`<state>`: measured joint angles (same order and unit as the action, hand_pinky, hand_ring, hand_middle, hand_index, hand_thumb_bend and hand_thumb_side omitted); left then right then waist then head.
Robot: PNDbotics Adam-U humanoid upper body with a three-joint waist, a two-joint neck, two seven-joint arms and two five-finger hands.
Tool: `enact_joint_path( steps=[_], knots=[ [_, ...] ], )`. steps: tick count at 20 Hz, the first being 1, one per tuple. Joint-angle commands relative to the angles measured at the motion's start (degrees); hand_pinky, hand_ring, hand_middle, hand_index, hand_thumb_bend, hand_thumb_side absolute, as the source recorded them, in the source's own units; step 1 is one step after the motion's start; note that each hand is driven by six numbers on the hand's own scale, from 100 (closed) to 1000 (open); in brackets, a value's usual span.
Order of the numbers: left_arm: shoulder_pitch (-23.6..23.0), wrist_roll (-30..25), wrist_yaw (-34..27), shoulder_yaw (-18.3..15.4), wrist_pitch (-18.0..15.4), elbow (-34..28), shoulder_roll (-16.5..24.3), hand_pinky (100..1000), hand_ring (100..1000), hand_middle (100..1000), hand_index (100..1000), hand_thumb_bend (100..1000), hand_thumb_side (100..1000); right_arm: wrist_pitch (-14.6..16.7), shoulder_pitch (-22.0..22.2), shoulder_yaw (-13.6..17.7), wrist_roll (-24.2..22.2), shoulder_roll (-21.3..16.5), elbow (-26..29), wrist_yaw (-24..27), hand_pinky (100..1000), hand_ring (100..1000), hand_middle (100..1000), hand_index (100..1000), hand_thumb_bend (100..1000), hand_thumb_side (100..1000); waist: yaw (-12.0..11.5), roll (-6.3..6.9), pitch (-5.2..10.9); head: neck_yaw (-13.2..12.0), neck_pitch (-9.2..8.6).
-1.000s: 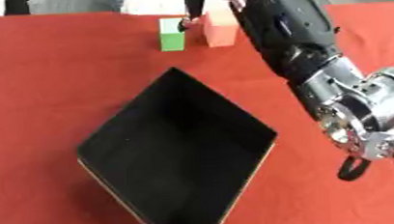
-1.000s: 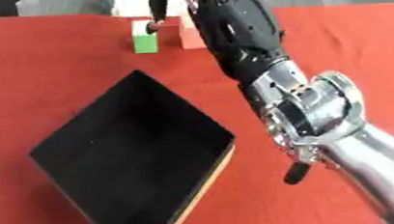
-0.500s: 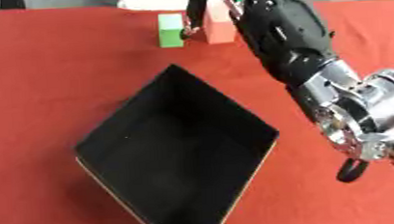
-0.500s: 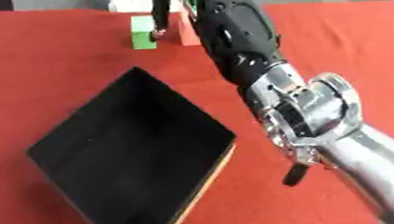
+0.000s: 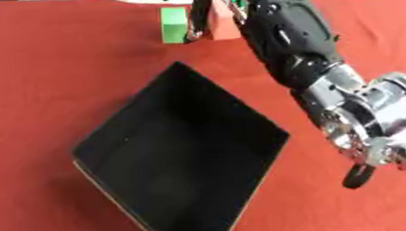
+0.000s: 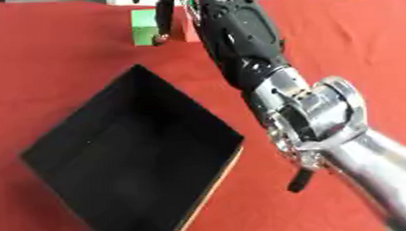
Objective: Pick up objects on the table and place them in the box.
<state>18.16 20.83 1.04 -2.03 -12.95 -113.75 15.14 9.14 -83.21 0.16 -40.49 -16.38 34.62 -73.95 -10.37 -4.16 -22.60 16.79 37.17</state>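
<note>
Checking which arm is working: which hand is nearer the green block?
Right. The right hand reaches beside the green block; the left hand shows in neither view.

box (image 5: pixel 174 159): matt black | table (image 5: pixel 48 85): red cloth | arm (image 6: pixel 328 116): glossy metal

forearm: my right arm (image 5: pixel 289 38) is showing a glossy black, bulging shell
joint: a silver ribbed metal joint (image 6: pixel 315 114) is gleaming below it
upper arm: a smooth silver tube is running off the corner
hand: my right hand (image 5: pixel 199 13) is showing slim black fingers
</note>
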Motion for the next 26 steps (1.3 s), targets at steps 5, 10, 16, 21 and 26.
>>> enact_joint_path(
  steps=[5,10,16,21,26],
  knots=[
    [0.5,-0.4,0.0,0.0,0.0,-0.8,1.1,569,750,676,848,263,902,-2.8,-1.7,1.5,2.4,-0.8,2.2,0.7,939,976,939,996,475,182,-0.2,0.17,0.77,0.4,-0.78],
    [0.6,-0.6,0.0,0.1,0.0,-0.8,1.2,569,749,674,847,263,903,-5.1,-1.8,2.5,5.0,-1.1,2.4,-0.3,935,974,938,994,467,173,-0.4,-0.17,0.28,0.6,-1.21],
    [1.0,-0.9,-0.1,0.1,-0.1,-0.8,1.5,569,747,672,846,262,903,-7.0,-1.9,4.0,5.8,-1.5,2.3,-0.6,932,969,927,991,462,169,-0.9,-0.56,-0.40,1.5,-2.37],
    [1.0,-1.0,-0.1,0.1,0.0,-0.8,1.6,569,746,670,845,261,904,-8.3,-2.0,4.9,6.0,-1.7,2.4,-0.5,930,965,920,990,432,170,-1.4,-0.89,-1.01,2.5,-3.15],
    [1.1,-1.0,-0.1,0.0,0.0,-0.8,1.7,569,745,667,844,260,906,-9.4,-1.9,5.6,4.8,-1.7,2.1,0.0,921,958,913,983,397,150,-1.9,-1.22,-1.65,3.2,-3.98]
  ],
)
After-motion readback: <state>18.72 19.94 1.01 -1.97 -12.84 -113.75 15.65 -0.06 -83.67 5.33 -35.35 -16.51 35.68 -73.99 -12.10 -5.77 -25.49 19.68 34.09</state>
